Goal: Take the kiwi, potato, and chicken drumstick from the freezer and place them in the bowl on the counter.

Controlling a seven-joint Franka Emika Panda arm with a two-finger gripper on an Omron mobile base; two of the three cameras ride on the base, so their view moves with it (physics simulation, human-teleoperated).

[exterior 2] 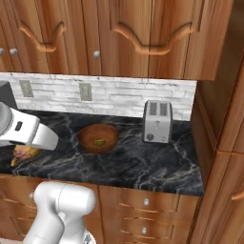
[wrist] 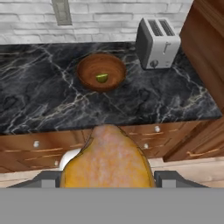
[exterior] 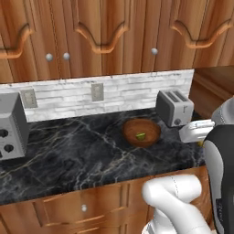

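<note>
Hand view showed a golden-orange, pink-mottled chicken drumstick wedged between the two dark finger tips of the gripper, the jaws closed on its sides and the meat rising up toward the middle of the picture. Beyond it lay the counter, black marble with white veins, and on it the reddish-brown bowl with the kiwi resting inside, its green face up. A silver toaster stood just right of the bowl against the white brick backsplash. From the left base view, the bowl sat near the back of the counter with the kiwi in it, the toaster close on its right, and a grey appliance stood well apart at the far left. Right base view caught the drumstick as an orange patch below the white arm, over the counter's left part and well apart from the bowl.
</note>
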